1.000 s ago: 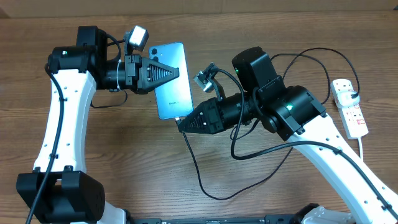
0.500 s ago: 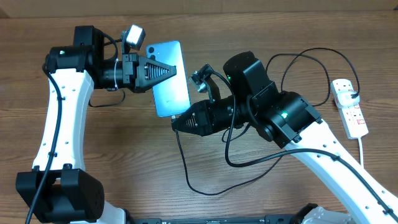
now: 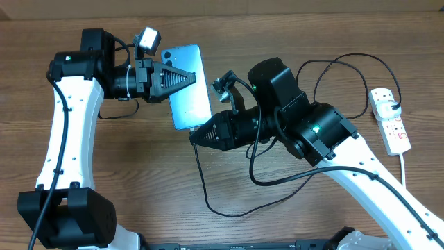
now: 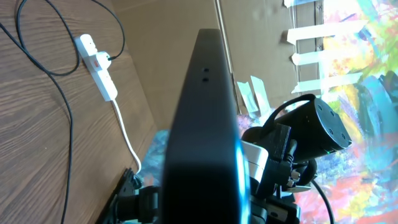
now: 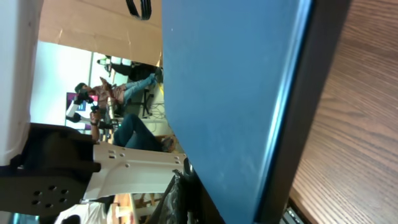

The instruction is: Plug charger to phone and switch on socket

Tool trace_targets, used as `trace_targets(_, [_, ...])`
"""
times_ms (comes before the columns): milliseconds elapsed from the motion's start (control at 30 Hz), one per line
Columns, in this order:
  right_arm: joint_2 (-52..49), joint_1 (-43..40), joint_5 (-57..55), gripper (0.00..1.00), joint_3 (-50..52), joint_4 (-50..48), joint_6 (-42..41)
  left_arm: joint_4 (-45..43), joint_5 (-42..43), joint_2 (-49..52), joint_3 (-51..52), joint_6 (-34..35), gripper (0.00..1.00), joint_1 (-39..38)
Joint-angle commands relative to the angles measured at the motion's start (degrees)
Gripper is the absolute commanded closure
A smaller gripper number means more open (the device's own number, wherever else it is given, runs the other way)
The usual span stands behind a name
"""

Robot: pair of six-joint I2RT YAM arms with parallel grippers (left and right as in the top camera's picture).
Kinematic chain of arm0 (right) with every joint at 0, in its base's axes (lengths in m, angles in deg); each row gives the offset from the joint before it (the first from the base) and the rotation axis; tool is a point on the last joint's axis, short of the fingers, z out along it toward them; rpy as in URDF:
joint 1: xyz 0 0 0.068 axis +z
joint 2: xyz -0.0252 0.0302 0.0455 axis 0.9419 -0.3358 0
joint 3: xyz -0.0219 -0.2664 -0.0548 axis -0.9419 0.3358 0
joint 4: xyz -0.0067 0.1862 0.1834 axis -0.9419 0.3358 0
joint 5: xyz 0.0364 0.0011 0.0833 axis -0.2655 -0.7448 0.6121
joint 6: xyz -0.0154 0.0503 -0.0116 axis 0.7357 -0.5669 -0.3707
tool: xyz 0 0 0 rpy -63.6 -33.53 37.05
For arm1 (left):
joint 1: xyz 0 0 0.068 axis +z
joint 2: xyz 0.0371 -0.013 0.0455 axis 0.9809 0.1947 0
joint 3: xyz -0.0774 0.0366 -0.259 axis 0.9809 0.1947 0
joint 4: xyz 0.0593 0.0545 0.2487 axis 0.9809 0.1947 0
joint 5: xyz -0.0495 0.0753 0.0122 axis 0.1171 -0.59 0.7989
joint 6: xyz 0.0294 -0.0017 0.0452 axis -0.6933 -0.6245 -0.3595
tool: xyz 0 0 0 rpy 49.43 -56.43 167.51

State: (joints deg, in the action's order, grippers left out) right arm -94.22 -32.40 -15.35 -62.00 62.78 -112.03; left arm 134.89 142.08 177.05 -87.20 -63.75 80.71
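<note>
Two claws meet at upper centre overhead: left gripper (image 3: 194,77) clamped on phone (image 3: 189,90), right gripper (image 3: 195,137) pinched on charger (image 3: 203,187) at phone's lower edge. Socket (image 4: 99,65) upper left from left wrist; blue back only from right wrist.

The phone (image 3: 189,89) sits well left of the socket (image 3: 393,128) (charger (image 3: 200,170) plugged into it).

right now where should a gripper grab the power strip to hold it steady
Probably across the narrow width mid-length of the power strip, from above: it lies flat, long and slim, with the black plug at its far end and the white cord at its near end.
</note>
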Motion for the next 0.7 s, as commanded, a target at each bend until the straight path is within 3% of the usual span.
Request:
trace_targets(0, [-0.3, -4.6, -5.6, 0.96, -0.7, -4.3, -0.7, 1.3, 1.7, -1.1, -0.7, 1.0, 0.96, -2.6])
trace_targets(667, [-0.3, -7.1, -2.9, 0.96, -0.7, -2.5, 0.2, 1.0, 1.7, -1.1, -0.7, 3.4, 0.96, -0.7])
